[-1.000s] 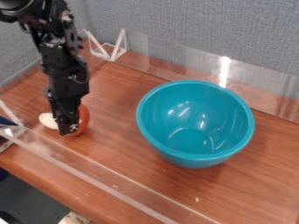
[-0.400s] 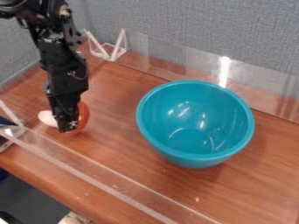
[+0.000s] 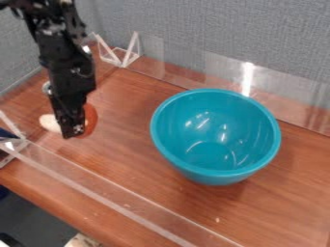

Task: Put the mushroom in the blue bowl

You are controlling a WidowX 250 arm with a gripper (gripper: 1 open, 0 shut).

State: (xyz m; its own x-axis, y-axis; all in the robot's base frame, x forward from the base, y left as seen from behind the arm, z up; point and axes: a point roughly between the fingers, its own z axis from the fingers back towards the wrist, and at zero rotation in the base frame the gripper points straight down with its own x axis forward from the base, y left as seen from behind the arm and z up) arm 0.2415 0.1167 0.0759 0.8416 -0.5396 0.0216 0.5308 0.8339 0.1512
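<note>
While the earlier views showed the gripper (image 3: 72, 123) low at the left end of the wooden table (image 3: 129, 106), with the mushroom (image 3: 81, 120) down on the wood between its fingers, it now stands clearly higher, and the orange-red cap has come up together with it. From this I judge that the grasp has succeeded: the jaws are closed on the mushroom, one finger on each side of the cap, and the toy seems no longer to rest on the surface, although the dark fingers hide its lower part and I cannot be fully sure that it is free of the wood. A pale round shape shows just beside the gripper; it is the cream stem, which has risen with the cap. The blue bowl (image 3: 215, 135) has not moved; it stands upright and empty to the right, well apart from the gripper. So the picking step looks finished and the carrying step begins. The next move calls for a little more height, so that the mushroom passes over the high rim, then a travel to the right until it hangs above the middle of the bowl.
</note>
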